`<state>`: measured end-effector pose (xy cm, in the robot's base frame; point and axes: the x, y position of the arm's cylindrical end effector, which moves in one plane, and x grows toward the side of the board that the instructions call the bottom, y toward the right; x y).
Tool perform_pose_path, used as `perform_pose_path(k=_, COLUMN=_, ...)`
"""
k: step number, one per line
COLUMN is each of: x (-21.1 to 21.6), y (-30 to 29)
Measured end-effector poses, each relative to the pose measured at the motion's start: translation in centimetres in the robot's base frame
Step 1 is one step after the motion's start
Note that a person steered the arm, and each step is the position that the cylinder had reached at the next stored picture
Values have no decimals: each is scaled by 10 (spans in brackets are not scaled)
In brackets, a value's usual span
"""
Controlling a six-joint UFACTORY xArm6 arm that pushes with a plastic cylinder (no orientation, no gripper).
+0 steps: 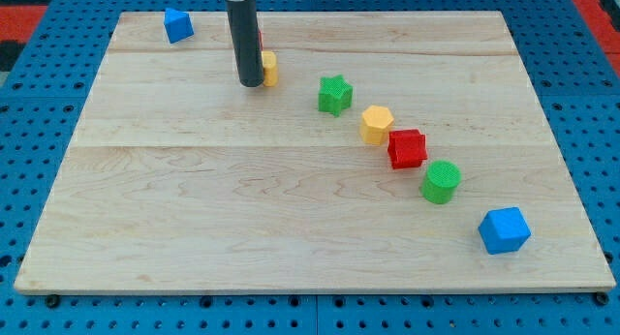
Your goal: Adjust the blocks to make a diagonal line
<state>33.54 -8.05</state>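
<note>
Blue cube [504, 229] well apart from my tip [250, 84].

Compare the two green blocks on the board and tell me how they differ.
Shape: the green star block has a notched, star-like outline, while the green cylinder is round.
Place: the star sits nearer the view's top and left, the cylinder nearer the bottom and right.
Neighbours: the cylinder lies right by the red cube; the star stands close to the yellow hexagon block.
Both are green and lie in the same diagonal row.
</note>
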Motion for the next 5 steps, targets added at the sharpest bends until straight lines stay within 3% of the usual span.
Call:
perform_pose_path(k=1, x=12, y=-58)
perform_pose_path(k=3, x=-43, y=-126)
perform_pose_path(k=4, x=-74, y=-136)
perform_pose_path(k=5, x=-100, y=-104)
